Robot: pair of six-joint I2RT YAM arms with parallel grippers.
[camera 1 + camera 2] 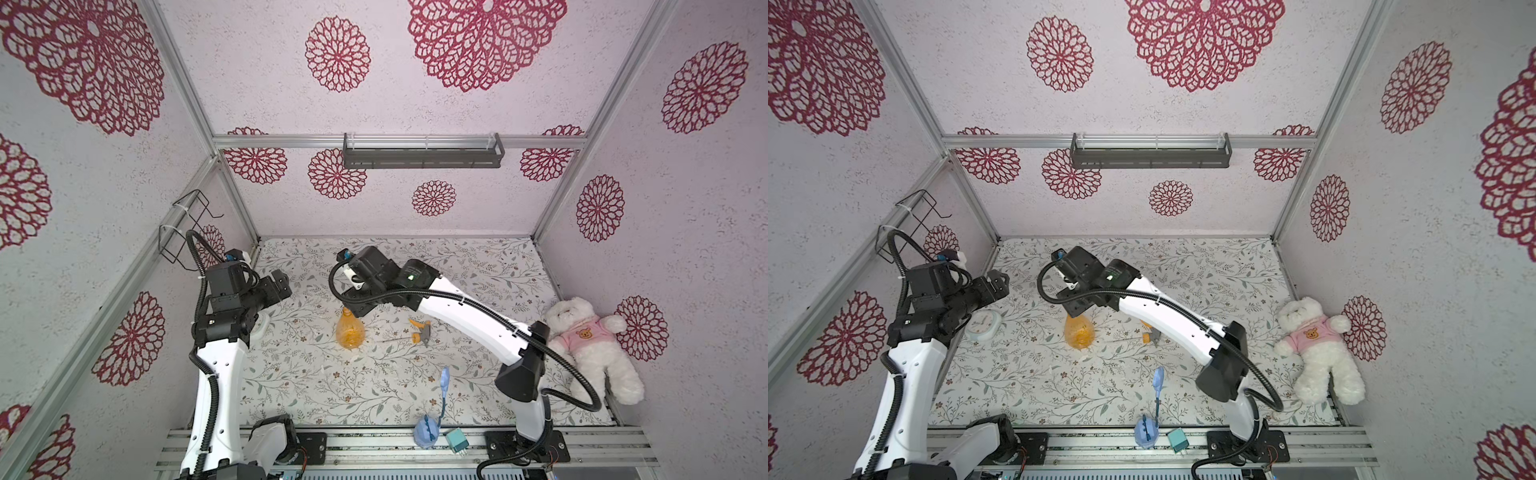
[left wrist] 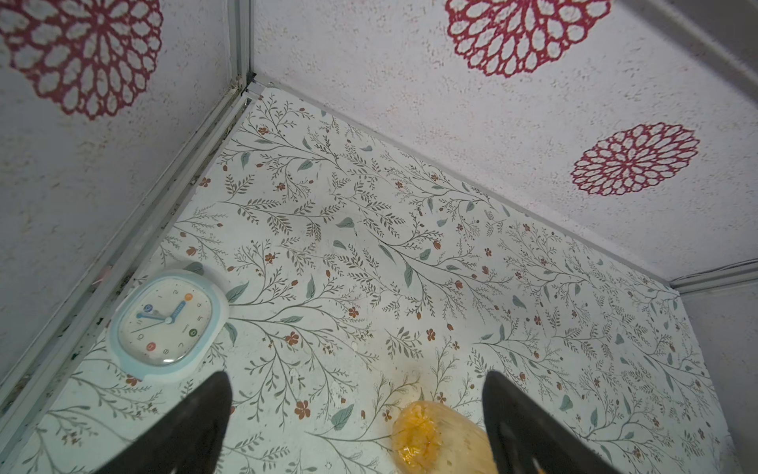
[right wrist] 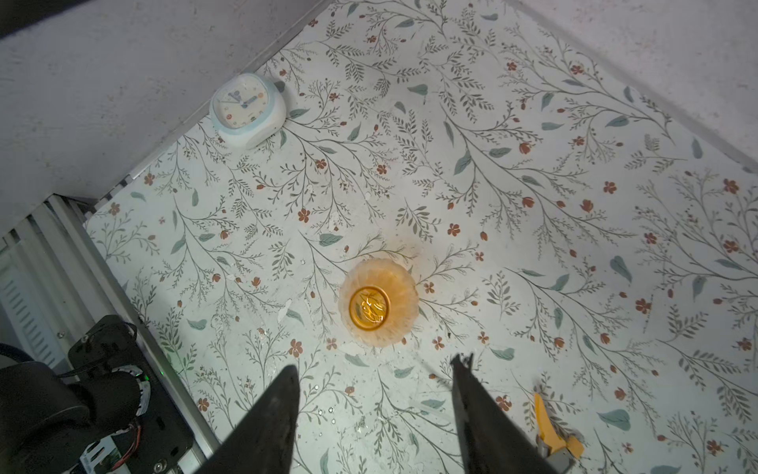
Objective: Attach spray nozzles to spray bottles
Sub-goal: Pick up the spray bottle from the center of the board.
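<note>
Translucent orange pear-shaped spray bottle point(image 1: 351, 332), narrow neck

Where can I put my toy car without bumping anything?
The biggest bare patch is back right on the table, bordered by the back wall, the teddy bear and the right arm. Another lies between the orange bottle, the left arm and the front rail. The middle is crowded: bottle, spray nozzle, right arm overhead. The clock sits at the left edge.
</note>
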